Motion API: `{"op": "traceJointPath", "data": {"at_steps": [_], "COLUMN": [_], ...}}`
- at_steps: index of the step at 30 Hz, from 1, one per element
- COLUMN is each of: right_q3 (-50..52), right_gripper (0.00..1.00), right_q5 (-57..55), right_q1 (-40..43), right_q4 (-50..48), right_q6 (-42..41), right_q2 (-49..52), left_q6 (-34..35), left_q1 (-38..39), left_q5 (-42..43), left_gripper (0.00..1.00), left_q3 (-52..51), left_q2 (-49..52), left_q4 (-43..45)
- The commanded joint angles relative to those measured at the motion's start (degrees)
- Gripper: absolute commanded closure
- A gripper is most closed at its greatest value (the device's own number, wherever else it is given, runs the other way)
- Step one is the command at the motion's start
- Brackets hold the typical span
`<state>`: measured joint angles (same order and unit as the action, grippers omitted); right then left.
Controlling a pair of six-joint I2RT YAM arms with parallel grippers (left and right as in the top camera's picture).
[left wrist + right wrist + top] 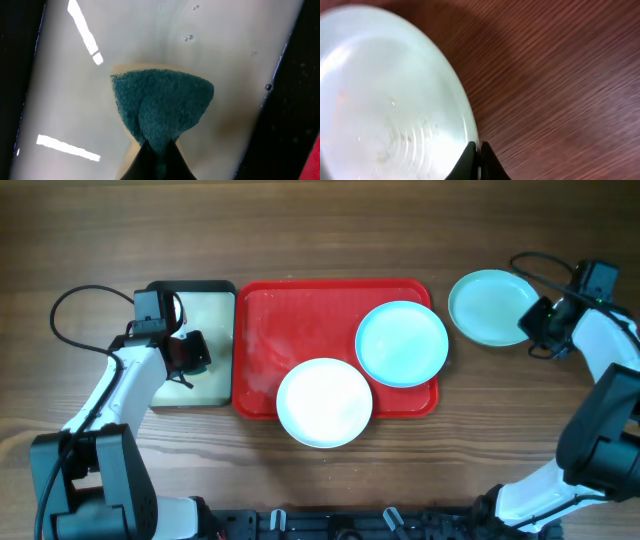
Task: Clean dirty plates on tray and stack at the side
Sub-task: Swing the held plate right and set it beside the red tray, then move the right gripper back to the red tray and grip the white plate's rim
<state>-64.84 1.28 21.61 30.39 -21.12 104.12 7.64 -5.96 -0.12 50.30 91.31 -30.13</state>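
The red tray point(270, 320) lies mid-table. A pale light-blue plate point(402, 343) rests on its right part. A white plate point(324, 402) sits at its front, overhanging the rim. Another light-blue plate point(490, 305) point(385, 100) is held above the wood right of the tray, and my right gripper point(535, 320) point(479, 145) is shut on its right rim. Faint streaks show on that plate's inside in the right wrist view. My left gripper point(190, 355) point(159, 142) is shut on a green-faced sponge point(162, 102), which presses against the wet pale bottom of a smaller tray.
The smaller dark-rimmed tray point(205, 310) point(65, 100) with a pale inside stands directly left of the red tray, touching it. Cables loop behind both arms. Bare wooden table point(330, 230) lies behind and in front of the trays.
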Motion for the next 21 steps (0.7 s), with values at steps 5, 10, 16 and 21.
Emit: {"op": "traceJointPath", "data": {"at_steps": [5, 10, 16, 21], "right_q3": [-1.55, -14.03, -19.85, -16.20], "right_gripper": [0.55, 0.47, 0.43, 0.54], "right_q5": [1.70, 6.34, 21.24, 20.98], "right_q1": [-4.61, -6.10, -14.27, -25.29], "right_q4": [1.79, 16.22, 32.79, 39.04], "right_q6": [7.63, 7.98, 13.03, 13.55], "right_q2": [-1.44, -2.75, -4.17, -4.13], "left_q6": [0.55, 0.55, 0.55, 0.55], "left_q1": [-0.22, -0.22, -0.22, -0.22], "left_q5": [0.33, 0.74, 0.72, 0.74], "left_gripper": [0.96, 0.96, 0.96, 0.96], "left_q3": [-0.28, -0.28, -0.28, -0.28], "left_q2": [0.33, 0.33, 0.31, 0.33], "left_q4": [0.15, 0.20, 0.24, 0.81]}}
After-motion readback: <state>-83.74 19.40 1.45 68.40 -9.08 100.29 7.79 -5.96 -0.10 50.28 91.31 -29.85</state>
